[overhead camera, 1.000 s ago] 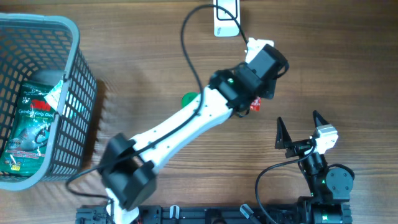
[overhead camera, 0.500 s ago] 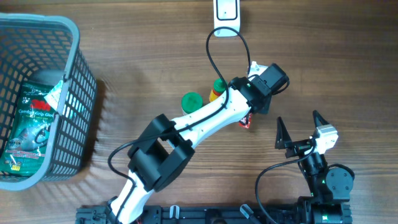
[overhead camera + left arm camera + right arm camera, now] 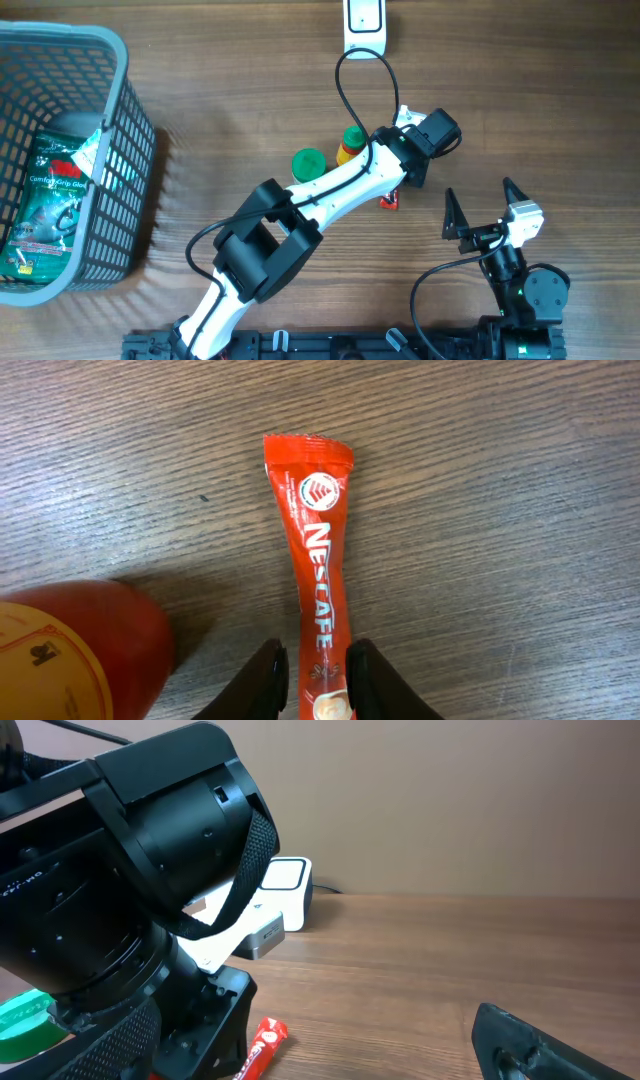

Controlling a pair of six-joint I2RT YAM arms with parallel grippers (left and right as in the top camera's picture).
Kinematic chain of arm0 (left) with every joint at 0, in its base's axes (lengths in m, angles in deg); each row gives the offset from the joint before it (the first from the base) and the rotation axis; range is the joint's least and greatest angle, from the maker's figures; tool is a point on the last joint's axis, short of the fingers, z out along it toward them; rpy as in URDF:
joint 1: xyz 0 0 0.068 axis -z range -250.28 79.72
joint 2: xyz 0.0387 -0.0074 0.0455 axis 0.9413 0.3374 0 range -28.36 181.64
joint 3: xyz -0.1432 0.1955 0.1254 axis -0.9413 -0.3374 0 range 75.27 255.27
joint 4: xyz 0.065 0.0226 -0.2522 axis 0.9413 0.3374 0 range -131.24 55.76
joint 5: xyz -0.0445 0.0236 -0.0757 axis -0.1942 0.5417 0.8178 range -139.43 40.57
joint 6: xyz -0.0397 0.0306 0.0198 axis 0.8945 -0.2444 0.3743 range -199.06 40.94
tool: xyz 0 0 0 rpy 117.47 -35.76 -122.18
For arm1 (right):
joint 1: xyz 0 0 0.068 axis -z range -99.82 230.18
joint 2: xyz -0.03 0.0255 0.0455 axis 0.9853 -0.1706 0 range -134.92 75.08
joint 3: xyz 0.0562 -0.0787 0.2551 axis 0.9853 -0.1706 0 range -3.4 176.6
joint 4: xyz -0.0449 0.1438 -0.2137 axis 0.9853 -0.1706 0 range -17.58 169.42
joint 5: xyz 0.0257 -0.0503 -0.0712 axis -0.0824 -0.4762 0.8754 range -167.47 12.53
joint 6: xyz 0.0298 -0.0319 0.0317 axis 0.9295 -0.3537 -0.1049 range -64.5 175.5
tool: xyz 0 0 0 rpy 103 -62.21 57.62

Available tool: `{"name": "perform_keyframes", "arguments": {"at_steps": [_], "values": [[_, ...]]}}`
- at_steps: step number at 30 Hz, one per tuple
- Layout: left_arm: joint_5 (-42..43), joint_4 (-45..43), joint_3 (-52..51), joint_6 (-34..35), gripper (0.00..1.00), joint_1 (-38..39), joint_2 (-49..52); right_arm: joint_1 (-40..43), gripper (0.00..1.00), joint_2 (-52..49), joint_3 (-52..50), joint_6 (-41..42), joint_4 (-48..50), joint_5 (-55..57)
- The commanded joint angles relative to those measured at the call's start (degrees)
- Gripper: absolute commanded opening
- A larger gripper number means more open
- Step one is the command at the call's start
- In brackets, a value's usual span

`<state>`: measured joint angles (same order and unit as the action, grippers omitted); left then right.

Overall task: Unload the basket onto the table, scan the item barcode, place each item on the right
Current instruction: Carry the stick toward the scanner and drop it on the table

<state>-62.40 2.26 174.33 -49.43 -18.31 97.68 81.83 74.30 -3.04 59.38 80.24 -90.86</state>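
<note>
The item is a red Nescafe stick sachet (image 3: 318, 550), lying flat on the wooden table; it also shows as a small red strip (image 3: 389, 201) under the left wrist and in the right wrist view (image 3: 262, 1045). My left gripper (image 3: 316, 660) straddles its near end, jaws slightly parted with a thin gap beside the sachet, so it is open. The white barcode scanner (image 3: 363, 22) stands at the table's far edge, also seen from the right wrist (image 3: 283, 880). My right gripper (image 3: 480, 190) rests open and empty near the front right, both fingers (image 3: 530, 1050) showing.
A red and yellow bottle (image 3: 349, 145) and a green-lidded jar (image 3: 308, 163) stand just left of the left wrist; the bottle (image 3: 70, 650) is close beside the fingers. A grey basket (image 3: 130, 110) at the left holds a green packet (image 3: 50, 200).
The left arm has drawn back from the scanner toward the table's middle and come down. The sachet now lies on the table, and the left jaws have loosened from it.
</note>
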Motion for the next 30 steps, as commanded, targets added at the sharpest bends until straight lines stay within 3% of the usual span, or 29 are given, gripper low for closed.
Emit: {"name": "perform_keyframes", "arguments": {"at_steps": [1,11,14,18,24,26,30], "values": [[-1.2,0.2,0.2,-0.3,0.24,-0.1,0.7,-0.3,1.00,0.3,-0.1,0.7,0.1,1.0],[-2.4,-0.1,0.8,-1.0,0.28,-0.2,-13.4,-0.3,1.00,0.3,-0.1,0.7,0.1,1.0],[-6.1,-0.4,0.8,-1.0,0.34,-0.2,-20.8,-0.3,1.00,0.3,-0.1,0.7,0.1,1.0],[-13.7,-0.6,0.8,-6.7,0.40,-0.2,-29.8,-0.3,0.99,0.3,-0.1,0.7,0.1,1.0],[-38.3,-0.4,0.8,-10.2,0.60,-2.9,-40.4,-0.3,1.00,0.3,-0.1,0.7,0.1,1.0],[-42.7,-0.3,0.8,-10.4,0.68,-6.3,-43.0,-0.3,1.00,0.3,-0.1,0.7,0.1,1.0],[-43.0,2.1,0.8,-7.4,0.89,-19.9,-48.7,-0.3,1.00,0.3,-0.1,0.8,0.1,1.0]]}}
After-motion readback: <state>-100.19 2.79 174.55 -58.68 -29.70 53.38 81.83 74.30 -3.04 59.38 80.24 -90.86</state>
